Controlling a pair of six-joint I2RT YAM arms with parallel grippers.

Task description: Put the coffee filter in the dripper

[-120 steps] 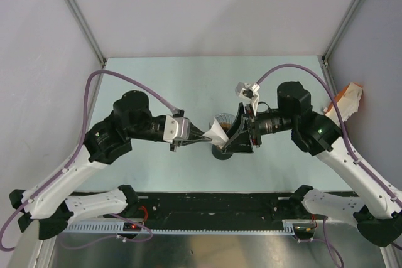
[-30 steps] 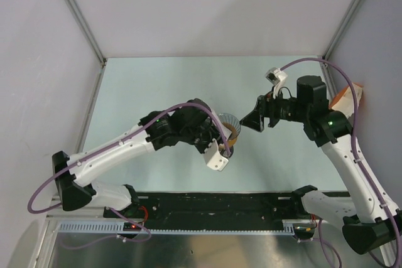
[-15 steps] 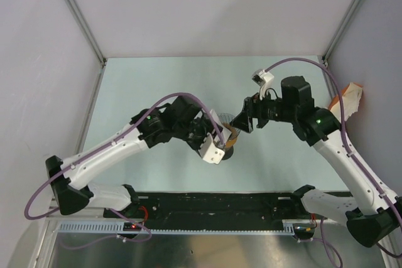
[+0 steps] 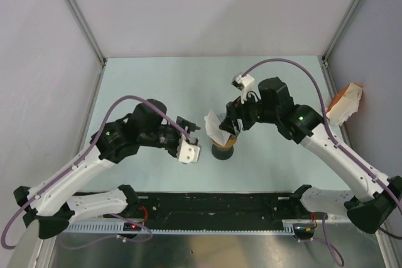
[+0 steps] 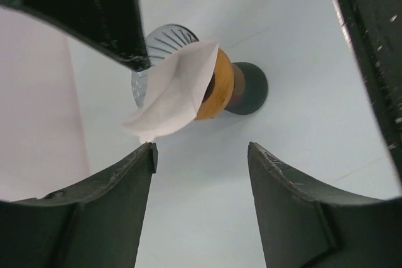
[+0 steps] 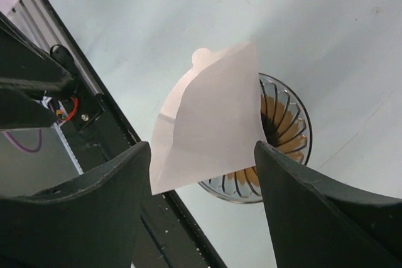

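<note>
1. Jaws of the right gripper (image 6: pixel 202 149) stand spread wide, directly above the dripper (image 6: pixel 290 131), one finger over its mouth and the other out beyond its rim.
2. Between those fingers is the coffee filter (image 6: pixel 210 117), a white paper fan folded flat. The tip of one finger sits close to the paper's edge. Whether it touches cannot be told.
3. The filter is only partly in the dripper. One edge dips into the ribbed mouth, and the rest leans up and out over the rim on the side facing the left arm. Its small rounded tab is at the top.
4. The dripper is clear and grey-tinted with fine curved ribs. It stands upright on an orange ring (image 5: pixel 221 86), and the ring rests on a dark round base.
5. The left gripper (image 5: pixel 201 155) is off to the left of the dripper, apart from it and level with it. Its fingers are spread with nothing between them, and they point at the stack from the side.
6. From above, the filter (image 4: pixel 215 127) hides much of the dripper. The whole stack stands on the pale green table (image 4: pixel 157 86), between the two grippers.
</note>
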